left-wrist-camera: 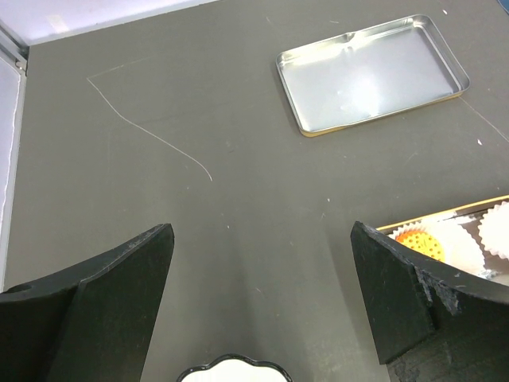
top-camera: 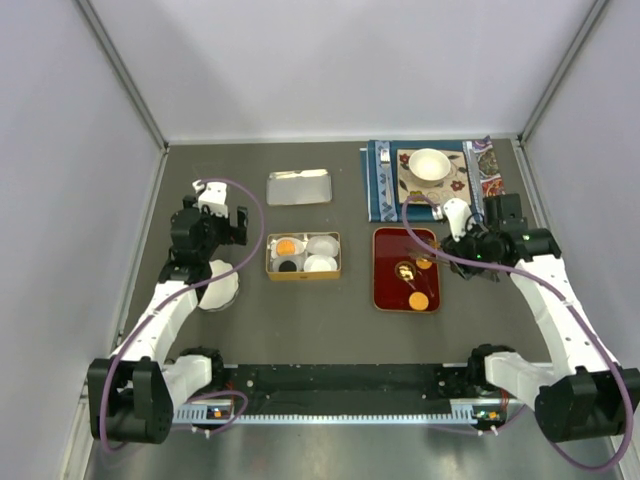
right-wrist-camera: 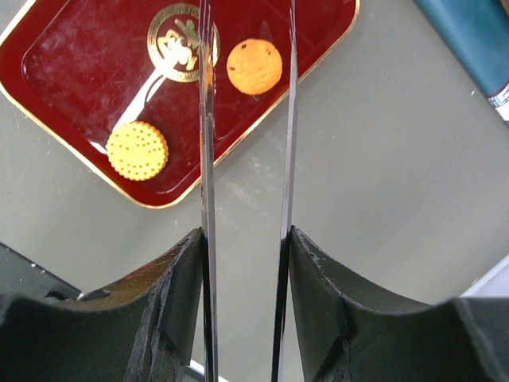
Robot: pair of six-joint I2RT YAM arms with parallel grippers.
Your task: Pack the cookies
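Plainly, two orange cookies lie on the red tray; they look thin, light and crumbly. My right jaws clamp metal tongs, blades apart; I'd pinch a rim gently. Left jaws gape, empty.

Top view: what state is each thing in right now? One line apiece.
Tin box: open.
Lid: off the box, lying apart, inside up.
Paper cups: one holds an orange cookie, one a dark cookie, two empty.
Red tray: two orange cookies on it.
Left pincer: open, empty.
Right pincer: shut on tweezers, blades apart.
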